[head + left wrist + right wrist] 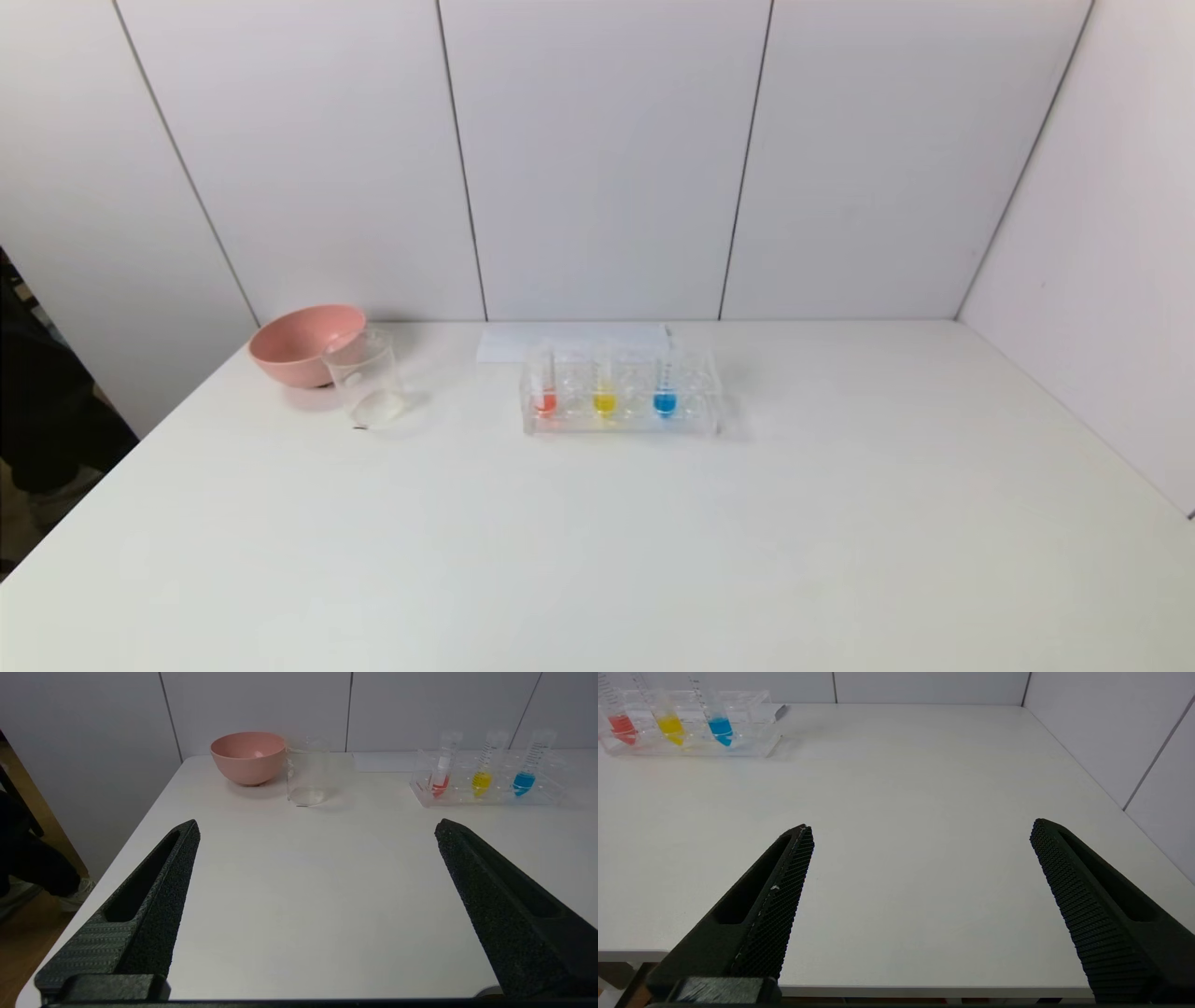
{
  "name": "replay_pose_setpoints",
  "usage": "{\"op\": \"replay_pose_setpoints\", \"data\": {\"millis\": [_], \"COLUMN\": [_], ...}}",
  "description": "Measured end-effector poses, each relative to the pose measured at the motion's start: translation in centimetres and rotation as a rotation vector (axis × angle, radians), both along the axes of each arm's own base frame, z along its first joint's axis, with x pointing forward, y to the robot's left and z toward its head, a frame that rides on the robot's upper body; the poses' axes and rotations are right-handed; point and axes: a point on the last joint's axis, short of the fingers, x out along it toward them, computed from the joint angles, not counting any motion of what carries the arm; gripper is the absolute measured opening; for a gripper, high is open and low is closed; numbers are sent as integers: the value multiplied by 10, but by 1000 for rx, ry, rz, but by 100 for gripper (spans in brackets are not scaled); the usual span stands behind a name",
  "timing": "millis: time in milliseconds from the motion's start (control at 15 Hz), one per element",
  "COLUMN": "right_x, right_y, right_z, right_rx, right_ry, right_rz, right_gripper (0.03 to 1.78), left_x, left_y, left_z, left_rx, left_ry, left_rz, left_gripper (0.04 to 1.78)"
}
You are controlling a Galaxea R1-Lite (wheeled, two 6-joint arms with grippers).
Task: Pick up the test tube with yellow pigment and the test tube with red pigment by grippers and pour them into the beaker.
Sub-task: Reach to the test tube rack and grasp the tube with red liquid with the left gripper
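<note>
A clear plastic rack (621, 415) sits near the back of the white desk (597, 541). Three thin clear tubes stand in it in a row. The tube with red liquid at its bottom (545, 387) is on the robot's left. The tube with yellow liquid at its bottom (604, 387) is next to it. The tube with blue liquid (665, 387) is on the right. A flat white sheet (571, 342) lies just behind the rack.

The small clear glass beaker (366, 378) stands off to the left of the rack, well apart from it. A round pink bowl (306, 343) sits just behind the beaker.

The left tool (317, 828) hangs over the near left part of the desk, its two black fingers spread wide with nothing between them. The right tool (922, 826) hangs over the near right part, also spread wide and holding nothing.
</note>
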Motion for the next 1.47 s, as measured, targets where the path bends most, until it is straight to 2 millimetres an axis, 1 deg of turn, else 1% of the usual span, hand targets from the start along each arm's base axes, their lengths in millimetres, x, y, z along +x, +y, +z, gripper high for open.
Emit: {"op": "replay_pose_setpoints", "data": {"millis": [200, 400, 533, 733, 933, 1067, 1267, 1467], "right_x": [0, 0, 0, 0, 0, 0, 0, 0], "right_y": [0, 0, 0, 0, 0, 0, 0, 0], "right_z": [0, 0, 0, 0, 0, 0, 0, 0], "right_rx": [0, 0, 0, 0, 0, 0, 0, 0], "right_ry": [0, 0, 0, 0, 0, 0, 0, 0], "right_rz": [0, 0, 0, 0, 0, 0, 0, 0], "right_gripper": [170, 170, 170, 170, 170, 170, 170, 170], "left_x": [3, 10, 18, 35, 63, 83, 117, 153], "left_y": [0, -1, -1, -2, -3, -3, -4, -7], "left_z": [27, 50, 66, 89, 109, 118, 128, 133], "left_rx": [2, 2, 3, 7, 11, 18, 21, 18], "left_ry": [-6, 7, 21, 37, 22, 21, 51, 85], "left_rz": [-9, -37, -57, -89, -123, -138, -158, -176], "left_gripper": [176, 176, 176, 176, 176, 176, 176, 176]}}
